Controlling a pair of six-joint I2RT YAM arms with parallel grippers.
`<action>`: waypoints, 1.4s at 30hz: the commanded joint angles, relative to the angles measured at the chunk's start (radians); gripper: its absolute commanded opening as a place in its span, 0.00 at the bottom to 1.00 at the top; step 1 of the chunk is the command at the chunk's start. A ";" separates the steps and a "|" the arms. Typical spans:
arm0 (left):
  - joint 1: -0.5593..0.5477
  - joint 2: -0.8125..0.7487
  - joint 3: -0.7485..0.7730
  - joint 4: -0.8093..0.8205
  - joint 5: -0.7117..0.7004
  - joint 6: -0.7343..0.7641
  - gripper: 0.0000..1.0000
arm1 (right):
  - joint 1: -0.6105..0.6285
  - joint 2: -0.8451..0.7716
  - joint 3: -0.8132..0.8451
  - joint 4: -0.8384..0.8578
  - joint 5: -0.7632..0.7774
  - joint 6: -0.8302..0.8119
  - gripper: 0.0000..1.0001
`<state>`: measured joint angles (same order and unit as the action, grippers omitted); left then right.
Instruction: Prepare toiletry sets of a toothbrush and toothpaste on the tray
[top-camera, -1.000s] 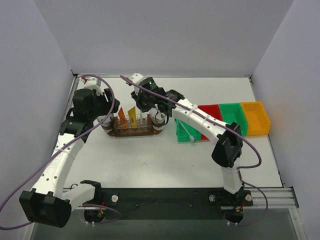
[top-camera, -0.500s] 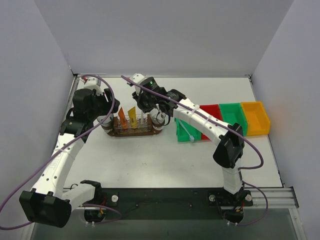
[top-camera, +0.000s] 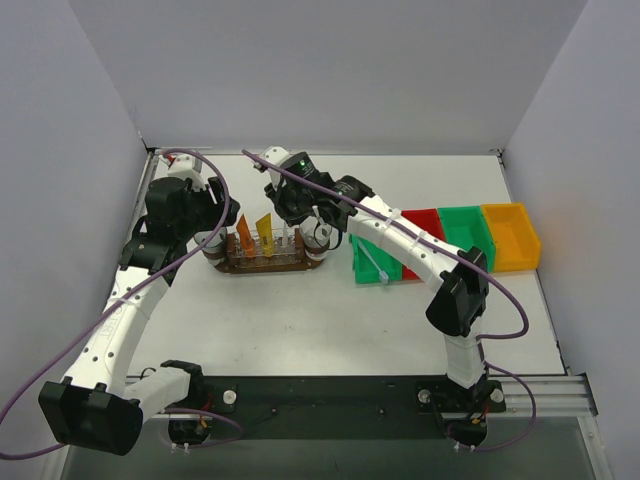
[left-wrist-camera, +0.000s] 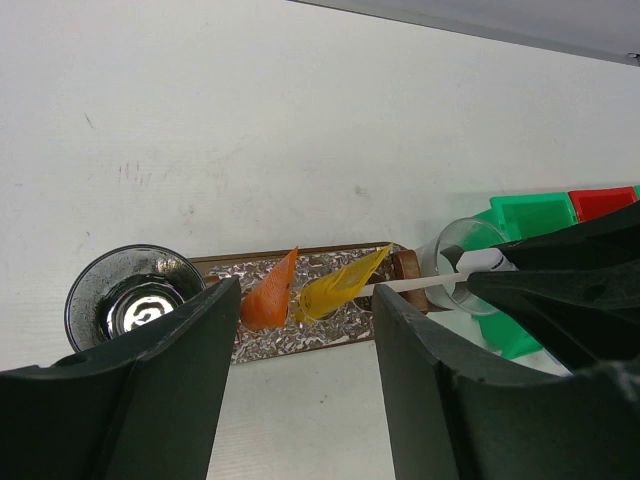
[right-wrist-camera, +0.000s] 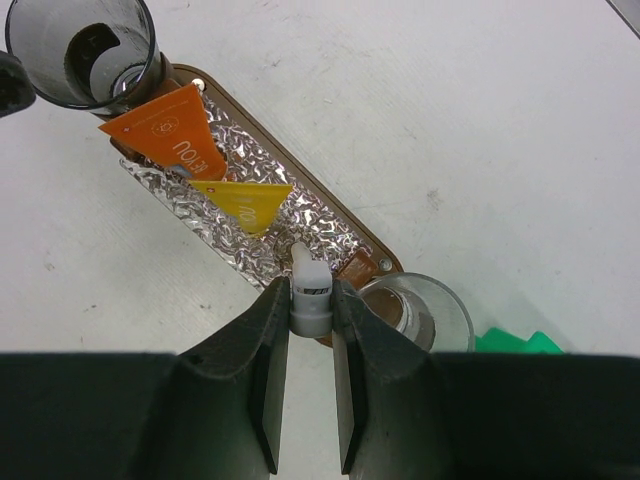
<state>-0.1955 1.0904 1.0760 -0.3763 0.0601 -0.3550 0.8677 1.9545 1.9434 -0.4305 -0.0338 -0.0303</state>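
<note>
My right arm reaches far across to the left, wrist bent down, so the right gripper (top-camera: 301, 217) hangs over the right half of the tray (top-camera: 265, 268). It is clamped on a white toothbrush (right-wrist-camera: 310, 300) pointing down at the foil lining, beside the yellow tube (right-wrist-camera: 250, 200) and the orange tube (right-wrist-camera: 170, 130). My left arm is folded at the elbow. The left gripper (left-wrist-camera: 305, 300) is at the tray's left end, jaws apart and holding nothing.

left jaws spread, right jaws clamped
</note>
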 joint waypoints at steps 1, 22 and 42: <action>-0.004 -0.018 0.012 0.016 0.009 0.005 0.65 | 0.016 -0.029 0.042 -0.007 -0.009 -0.010 0.00; -0.004 -0.021 0.012 0.014 0.004 0.005 0.65 | 0.019 0.001 0.032 -0.011 -0.012 -0.026 0.00; -0.004 -0.023 0.009 0.014 0.004 0.005 0.65 | 0.021 0.032 0.005 0.006 -0.026 -0.026 0.00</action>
<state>-0.1955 1.0882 1.0760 -0.3759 0.0597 -0.3546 0.8787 1.9846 1.9469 -0.4316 -0.0498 -0.0536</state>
